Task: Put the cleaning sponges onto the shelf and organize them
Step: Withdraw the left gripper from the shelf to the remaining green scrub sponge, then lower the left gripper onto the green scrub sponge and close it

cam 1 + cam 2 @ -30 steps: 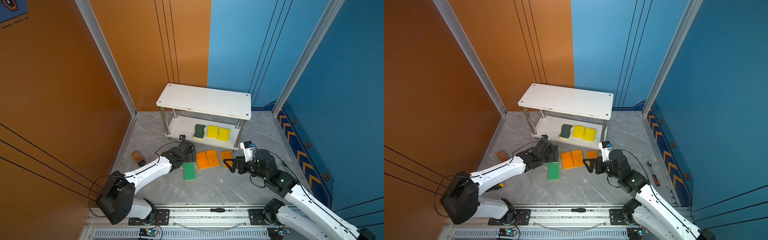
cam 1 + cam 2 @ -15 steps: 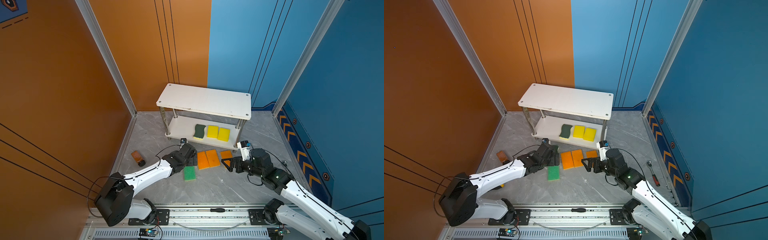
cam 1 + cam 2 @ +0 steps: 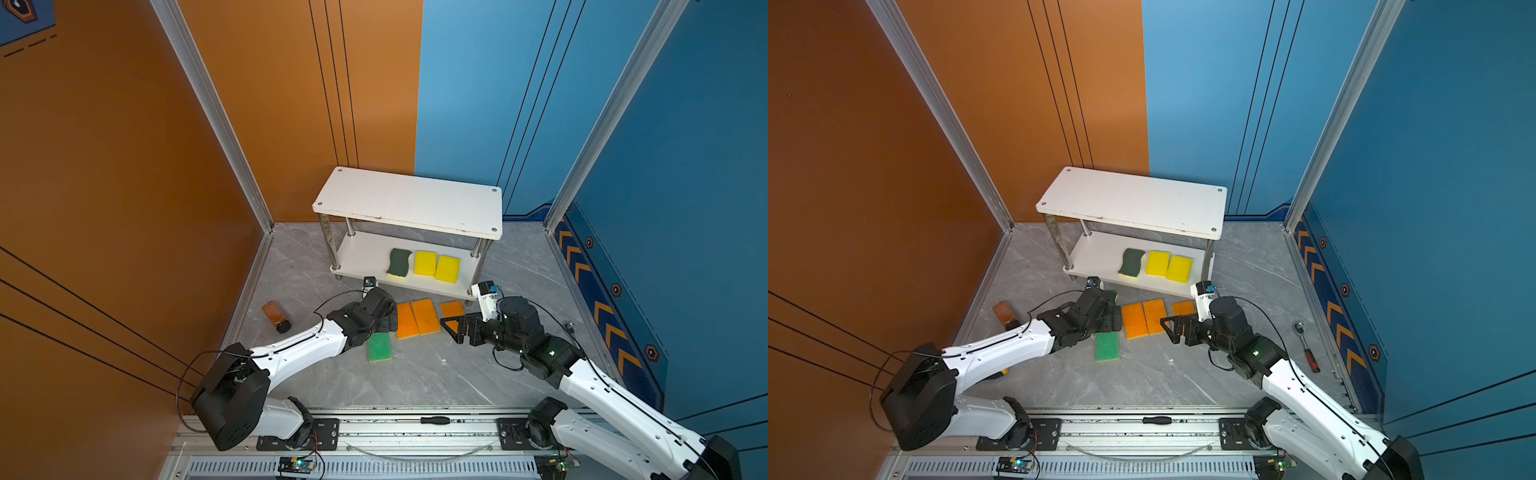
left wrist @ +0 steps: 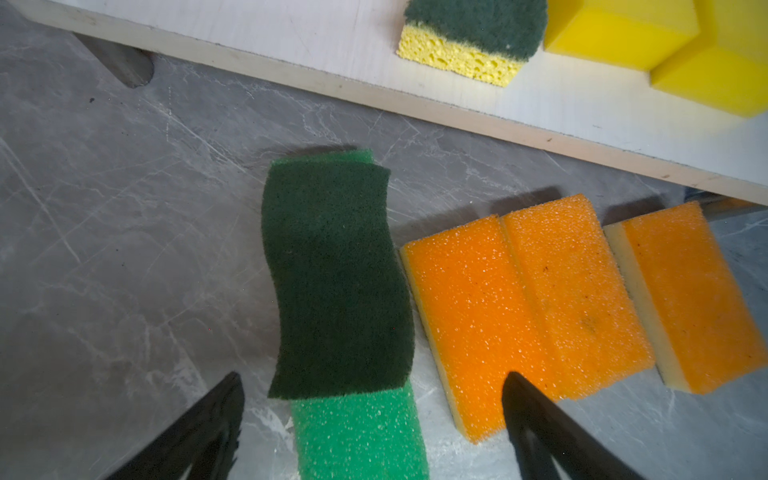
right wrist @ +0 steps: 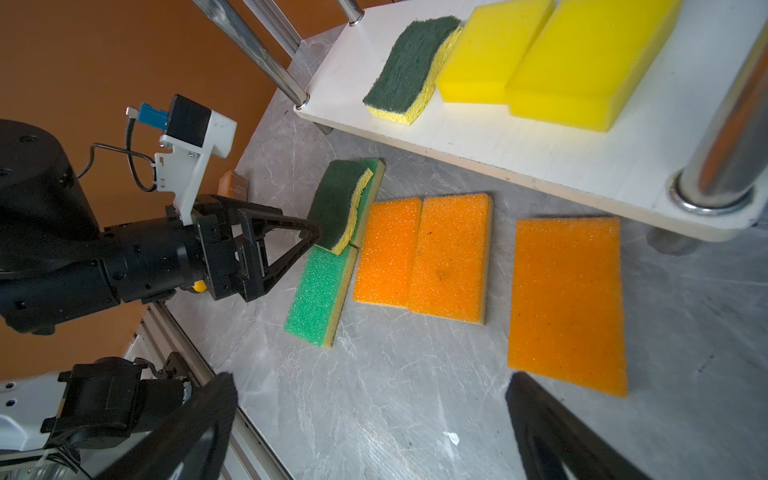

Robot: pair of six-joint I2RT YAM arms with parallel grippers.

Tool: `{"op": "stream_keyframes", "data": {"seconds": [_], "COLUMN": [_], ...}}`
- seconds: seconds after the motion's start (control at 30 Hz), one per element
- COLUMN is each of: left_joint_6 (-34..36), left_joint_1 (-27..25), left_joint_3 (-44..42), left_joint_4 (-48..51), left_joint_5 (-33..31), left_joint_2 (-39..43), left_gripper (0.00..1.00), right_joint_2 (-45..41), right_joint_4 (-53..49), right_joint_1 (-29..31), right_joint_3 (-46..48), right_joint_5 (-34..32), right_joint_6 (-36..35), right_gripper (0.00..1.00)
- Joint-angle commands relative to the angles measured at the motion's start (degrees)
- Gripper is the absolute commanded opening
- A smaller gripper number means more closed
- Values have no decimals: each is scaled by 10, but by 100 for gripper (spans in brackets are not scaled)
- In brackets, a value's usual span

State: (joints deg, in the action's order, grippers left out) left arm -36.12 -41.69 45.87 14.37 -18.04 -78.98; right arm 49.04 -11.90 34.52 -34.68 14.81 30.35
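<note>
Entry: dark-green sponge (image 4: 336,274) lying atop green sponges (image 4: 361,432), just ahead of left tool (image 4: 372,376); we are holding jaws apart, likely to straddle it.

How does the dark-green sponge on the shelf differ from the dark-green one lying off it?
The shelved sponge lies flat on the lower board, against a yellow sponge; the stacked sponge rests atop two light-green sponges. The left gripper has open jaws flanking the stacked sponge's end; none are at the shelved sponge. Both have wavy edges, dark-green tops and yellow bases.
</note>
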Motion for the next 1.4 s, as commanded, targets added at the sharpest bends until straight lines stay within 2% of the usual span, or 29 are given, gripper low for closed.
{"op": "stream_keyframes", "data": {"seconds": [0.0, 0.87, 1.13, 1.37], "left_joint_6": [-8, 13, 11, 13], "left_joint_1": [-4, 20, 28, 29], "left_joint_3": [-3, -2, -12, 1], "left_joint_4": [-4, -31, -85, -84], "left_joint_5": [-19, -18, -21, -25], "left_joint_2": [-11, -65, -87, -113], "left_gripper": [98, 98, 97, 98], "right_joint_2": [-6, -18, -17, -22], "right_joint_4": [6, 0, 0, -3], "right_joint_1": [3, 4, 4, 4], "right_joint_3": [-4, -1, -1, 2], "right_joint_5": [-2, -9, -11, -15], "right_joint_6": [6, 6, 5, 4], "right_gripper": [100, 100, 100, 100]}}
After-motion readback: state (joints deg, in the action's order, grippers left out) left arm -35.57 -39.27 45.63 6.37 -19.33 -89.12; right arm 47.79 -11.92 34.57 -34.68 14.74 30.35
